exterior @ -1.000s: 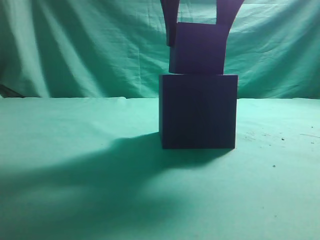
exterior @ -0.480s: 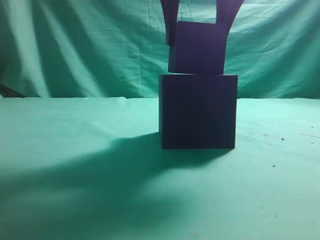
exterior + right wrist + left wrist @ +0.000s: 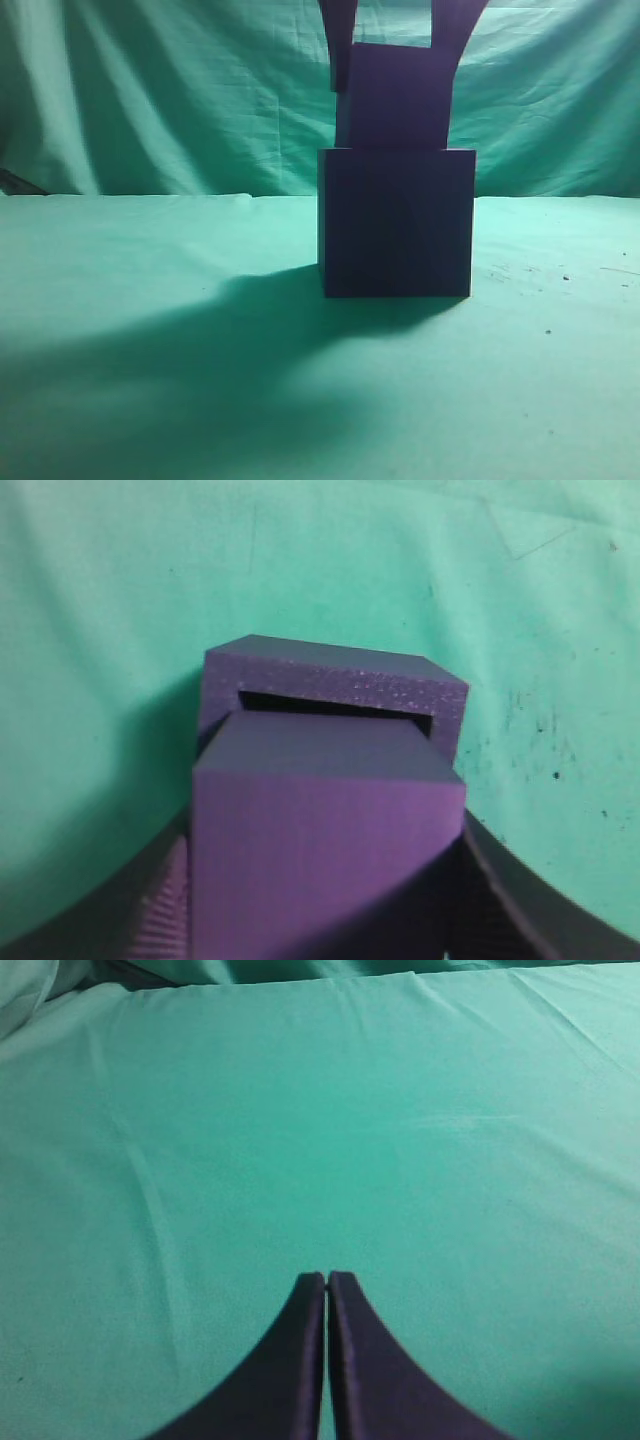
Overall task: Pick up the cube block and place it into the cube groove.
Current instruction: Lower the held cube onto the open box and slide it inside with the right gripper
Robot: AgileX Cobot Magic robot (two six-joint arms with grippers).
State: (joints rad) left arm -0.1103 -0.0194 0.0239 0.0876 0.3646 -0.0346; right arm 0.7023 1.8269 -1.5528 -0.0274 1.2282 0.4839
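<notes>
The cube block (image 3: 395,95) has come down since the earlier frames. One second ago a thin strip of the green backdrop showed under its lower left edge and the block sat slightly tilted above the cube groove (image 3: 397,222). Now its lower edge meets the rim of the cube groove with no gap visible in the exterior view, and its sides read closer to upright.

The right hand (image 3: 395,30) pinches the cube block between its two fingers, one on the left face and one on the right face. In the right wrist view the cube block (image 3: 325,845) stands directly over the opening of the cube groove (image 3: 340,675), and a dark slot of the cavity shows beyond its far edge. The block therefore appears aligned with the opening, at or just inside the rim; how deep it has entered cannot be told.

As a judgement, the task is in the insertion step: pick-up is complete, release is not yet done. The remaining descent calls for keeping the block square to the walls, since the fit looks close.

The left hand (image 3: 327,1280) is pressed together, holding nothing, above the bare green bench (image 3: 300,1110), well apart from the work.
</notes>
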